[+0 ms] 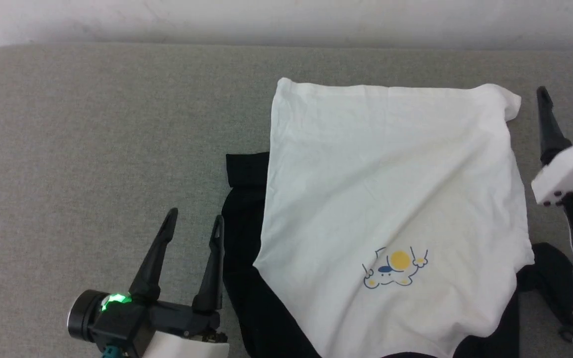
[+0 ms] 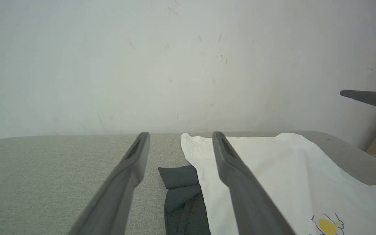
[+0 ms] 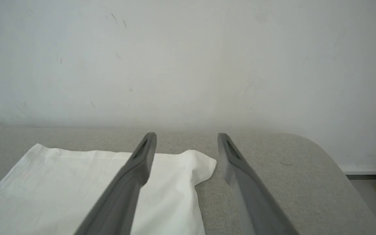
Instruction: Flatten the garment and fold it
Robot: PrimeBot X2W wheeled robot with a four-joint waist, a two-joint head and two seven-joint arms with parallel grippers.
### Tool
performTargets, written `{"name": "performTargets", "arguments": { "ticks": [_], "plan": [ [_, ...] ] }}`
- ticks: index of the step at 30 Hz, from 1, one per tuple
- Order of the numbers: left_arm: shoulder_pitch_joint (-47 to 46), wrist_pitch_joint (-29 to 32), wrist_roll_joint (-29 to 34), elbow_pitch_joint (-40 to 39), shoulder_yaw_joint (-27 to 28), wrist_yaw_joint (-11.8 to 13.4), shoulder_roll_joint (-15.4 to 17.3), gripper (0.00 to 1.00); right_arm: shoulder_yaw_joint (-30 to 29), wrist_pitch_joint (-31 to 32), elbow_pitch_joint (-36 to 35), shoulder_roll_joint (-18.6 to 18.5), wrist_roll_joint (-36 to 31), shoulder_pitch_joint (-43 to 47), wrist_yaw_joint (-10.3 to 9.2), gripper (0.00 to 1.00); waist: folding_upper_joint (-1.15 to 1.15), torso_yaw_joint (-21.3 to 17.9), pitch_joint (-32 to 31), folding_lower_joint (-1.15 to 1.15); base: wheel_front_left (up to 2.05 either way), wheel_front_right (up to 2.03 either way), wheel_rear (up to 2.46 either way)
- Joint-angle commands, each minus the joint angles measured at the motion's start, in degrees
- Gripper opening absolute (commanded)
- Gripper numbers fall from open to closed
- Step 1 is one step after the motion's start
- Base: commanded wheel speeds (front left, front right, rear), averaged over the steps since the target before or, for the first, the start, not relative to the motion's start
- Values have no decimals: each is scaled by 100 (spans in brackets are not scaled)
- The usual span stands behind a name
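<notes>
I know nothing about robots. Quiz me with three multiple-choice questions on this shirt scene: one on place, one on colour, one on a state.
1. Where is the black sleeve that shows most?
A. Robot's left of the white body
B. On top of the print
C. Off the table

2. What colour is the print's round spot?
A. Red
B. Yellow
C. Green

3. How is the right gripper?
A. Shut on the shirt
B. Open, holding nothing
C. Shut on a sleeve

Answers: 1 A, it lies beside the shirt near the left gripper. 2 B, yellow circle. 3 B, fingers apart beside the hem corner.
</notes>
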Motion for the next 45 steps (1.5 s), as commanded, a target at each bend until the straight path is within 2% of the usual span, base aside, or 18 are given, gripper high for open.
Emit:
{"name": "performTargets", "arguments": {
  "ticks": [1,7,11,20,29,33,37,41,45],
  "plan": [
    [59,-27,-10,-43,44,29,34,100,-43,-82,-195,54,22,235,-4,100,0,-179,-283,1,0,0,0],
    [222,-27,-38,-250,126,73,2,100,-517,-647,-1643,451,-18,1716,-4,100,0,-271,-522,1,0,0,0],
    [386,-27,-23,-309,145,96,-30,100,-604,-1145,-2226,560,-88,2592,-4,100,0,-315,-628,1,0,0,0],
    [812,-27,47,-297,171,119,-90,100,-205,-2269,-2108,570,427,3831,-4,100,0,-422,-832,1,0,0,0],
    [953,-27,66,-134,297,152,-122,100,-13,-2521,-1920,571,512,3926,-4,100,0,-438,-929,1,0,0,0],
    [846,-27,83,-97,399,108,-97,100,-36,-2540,-2002,571,511,3880,-4,100,0,-431,-887,1,0,0,0],
    [529,-17,99,-22,451,-20,69,100,-54,-2548,-2095,571,528,3821,-4,100,0,-433,-742,1,0,0,0],
    [-197,581,115,160,507,-201,456,100,-26,-2554,-2127,572,555,3706,-4,100,0,-432,-498,1,0,0,0],
    [-1191,1623,-174,443,507,-385,879,100,33,-2558,-2124,572,606,3559,-4,100,0,-455,-179,1,0,0,0]
  ]
}}
